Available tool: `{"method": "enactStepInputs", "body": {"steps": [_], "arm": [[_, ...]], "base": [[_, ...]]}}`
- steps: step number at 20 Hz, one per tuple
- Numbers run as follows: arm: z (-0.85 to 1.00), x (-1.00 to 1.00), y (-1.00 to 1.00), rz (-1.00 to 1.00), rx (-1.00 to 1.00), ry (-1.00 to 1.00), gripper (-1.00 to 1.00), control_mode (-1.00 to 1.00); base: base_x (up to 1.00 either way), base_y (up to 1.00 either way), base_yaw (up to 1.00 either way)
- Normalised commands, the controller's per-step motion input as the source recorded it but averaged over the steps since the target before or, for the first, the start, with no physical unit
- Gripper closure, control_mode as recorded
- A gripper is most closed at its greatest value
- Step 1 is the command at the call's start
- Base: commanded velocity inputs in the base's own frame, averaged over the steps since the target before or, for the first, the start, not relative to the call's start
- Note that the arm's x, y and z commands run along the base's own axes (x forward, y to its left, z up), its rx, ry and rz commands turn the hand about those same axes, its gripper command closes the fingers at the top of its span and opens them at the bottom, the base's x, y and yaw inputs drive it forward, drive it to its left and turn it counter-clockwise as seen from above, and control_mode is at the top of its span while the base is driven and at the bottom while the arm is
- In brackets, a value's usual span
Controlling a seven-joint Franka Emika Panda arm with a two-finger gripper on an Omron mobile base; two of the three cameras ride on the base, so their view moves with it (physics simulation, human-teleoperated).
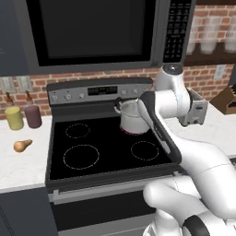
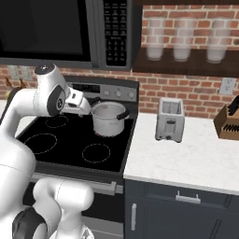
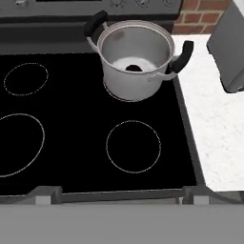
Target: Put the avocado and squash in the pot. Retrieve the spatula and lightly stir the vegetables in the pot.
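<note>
The silvery pot (image 1: 131, 120) (image 2: 108, 120) (image 3: 136, 57) stands upright on the back right burner of the black cooktop. A dark avocado (image 3: 134, 67) lies on its bottom. The tan squash (image 1: 22, 145) lies on the white counter left of the stove, far from the pot. My gripper (image 2: 87, 110) hangs above the cooktop in front of the pot, well above its rim. Nothing shows between its fingers, and it is open. The spatula is out of view.
A microwave (image 1: 92, 32) hangs low over the stove. A toaster (image 2: 169, 120) stands on the counter right of the stove, and a knife block (image 2: 228, 122) sits further right. A yellow jar (image 1: 14, 117) and a purple jar (image 1: 32, 115) stand behind the squash.
</note>
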Motion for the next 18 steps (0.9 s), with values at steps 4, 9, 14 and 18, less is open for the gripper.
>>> {"method": "enactStepInputs", "body": {"steps": [4, 9, 14, 18], "arm": [[0.0, 0.0, 0.0, 0.0, 0.0, 0.0, -1.0, 1.0], [0.0, 0.0, 0.0, 0.0, 0.0, 0.0, -1.0, 1.0], [0.0, 0.0, 0.0, 0.0, 0.0, 0.0, -1.0, 1.0], [0.0, 0.0, 0.0, 0.0, 0.0, 0.0, -1.0, 1.0]], "base": [[-0.04, 1.0, 0.0], [0.0, 1.0, 0.0], [0.0, 0.97, 0.0], [0.0, 0.83, 0.0]]}}
